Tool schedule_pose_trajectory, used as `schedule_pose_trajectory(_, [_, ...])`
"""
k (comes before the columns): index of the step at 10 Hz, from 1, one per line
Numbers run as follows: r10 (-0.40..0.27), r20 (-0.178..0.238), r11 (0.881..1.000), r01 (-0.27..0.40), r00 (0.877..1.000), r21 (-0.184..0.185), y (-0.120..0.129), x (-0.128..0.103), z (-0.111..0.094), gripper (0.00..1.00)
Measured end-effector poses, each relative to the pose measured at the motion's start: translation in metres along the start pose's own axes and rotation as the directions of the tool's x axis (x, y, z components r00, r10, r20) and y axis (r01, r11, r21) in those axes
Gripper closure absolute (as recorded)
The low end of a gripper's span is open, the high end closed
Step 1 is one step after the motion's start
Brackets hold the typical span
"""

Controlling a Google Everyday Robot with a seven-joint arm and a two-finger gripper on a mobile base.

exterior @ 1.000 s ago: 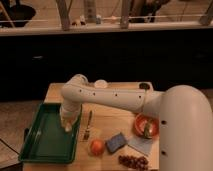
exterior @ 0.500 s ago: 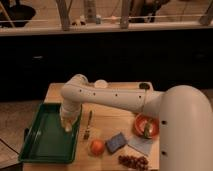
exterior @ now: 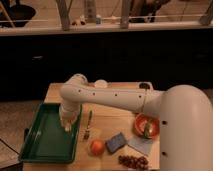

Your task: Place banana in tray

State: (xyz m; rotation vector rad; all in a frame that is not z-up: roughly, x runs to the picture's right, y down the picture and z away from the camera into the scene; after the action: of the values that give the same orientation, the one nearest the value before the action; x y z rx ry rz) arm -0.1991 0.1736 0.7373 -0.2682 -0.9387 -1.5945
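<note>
The dark green tray [exterior: 44, 145] lies at the left of the wooden table. My gripper [exterior: 67, 125] hangs at the end of the white arm over the tray's right side, close to its rim. Pale fingertips show at the gripper's lower end, well above the tray floor. No banana is seen at the gripper.
A metal fork [exterior: 88, 125] lies just right of the tray. An orange fruit [exterior: 97, 146], a blue sponge [exterior: 116, 142] and a dark red cluster [exterior: 132, 161] are at the front. An orange bowl [exterior: 146, 126] stands at the right. A white cup [exterior: 100, 84] is at the back.
</note>
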Motion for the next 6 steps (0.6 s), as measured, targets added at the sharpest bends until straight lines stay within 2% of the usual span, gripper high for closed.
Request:
schedule_pose_trajectory(2, [-0.008, 0.007, 1.000, 0.008, 1.000, -0.004, -0.0030, 0.0002, 0.0011, 0.35])
schedule_pose_trajectory(4, [-0.008, 0.012, 1.000, 0.008, 1.000, -0.006, -0.0016, 0.0001, 0.0017, 0.21])
schedule_pose_trajectory(6, [-0.012, 0.019, 1.000, 0.012, 1.000, -0.005, -0.0017, 0.0003, 0.0033, 0.20])
